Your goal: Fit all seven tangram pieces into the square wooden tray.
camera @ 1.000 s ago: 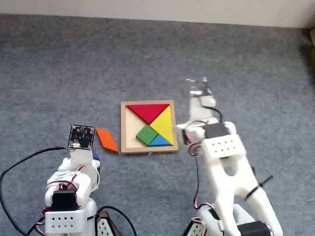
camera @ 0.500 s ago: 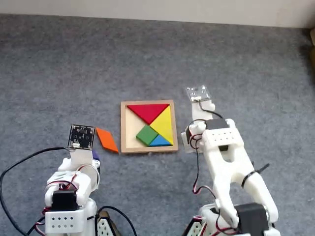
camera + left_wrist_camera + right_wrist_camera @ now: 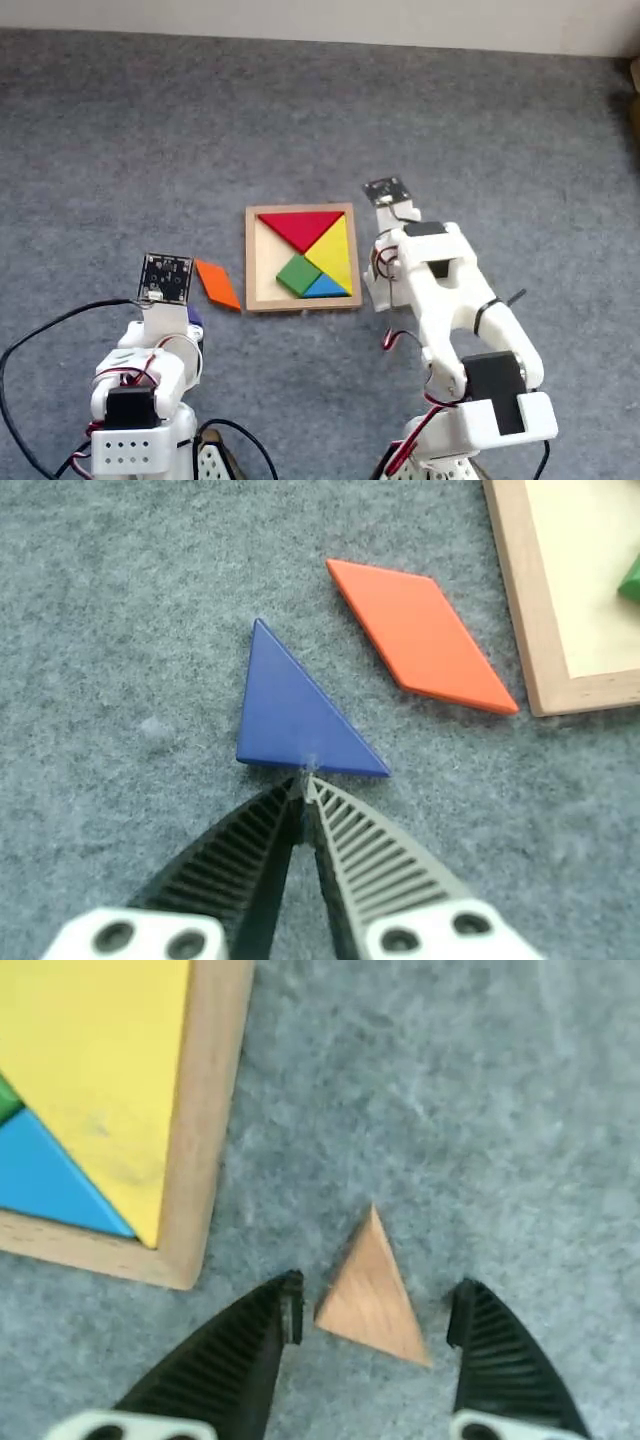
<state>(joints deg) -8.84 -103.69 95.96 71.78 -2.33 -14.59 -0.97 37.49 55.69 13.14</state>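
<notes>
Progress was judged at four of seven pieces seated. In the high view the square wooden tray (image 3: 250, 262) lay on the grey counter (image 3: 150, 130) between the two arms. It held a red triangle (image 3: 300, 228), a yellow triangle (image 3: 336, 255), a green square (image 3: 298, 274) and a light blue triangle (image 3: 326, 287), packed towards the side nearer the right arm. The strip of tray floor along the opposite side was seen to be bare. Three pieces were noted outside the tray. An orange parallelogram (image 3: 217, 284) lay just beside the tray's outer edge on the left arm's side. A dark blue triangle (image 3: 295, 715) lay on the counter near the parallelogram but apart from it. A small wood-coloured triangle (image 3: 372, 1295) lay flat just beyond the tray corner on the right arm's side. The left end effector (image 3: 303, 785) was clenched and empty, its tips meeting at the near edge of the dark blue triangle. The right end effector (image 3: 376, 1308) was released, one finger on either side of the wood-coloured triangle, with no contact made out. Nothing was grasped by either arm. It was estimated that these three pieces were left to be lifted and fitted into the bare strip.
</notes>
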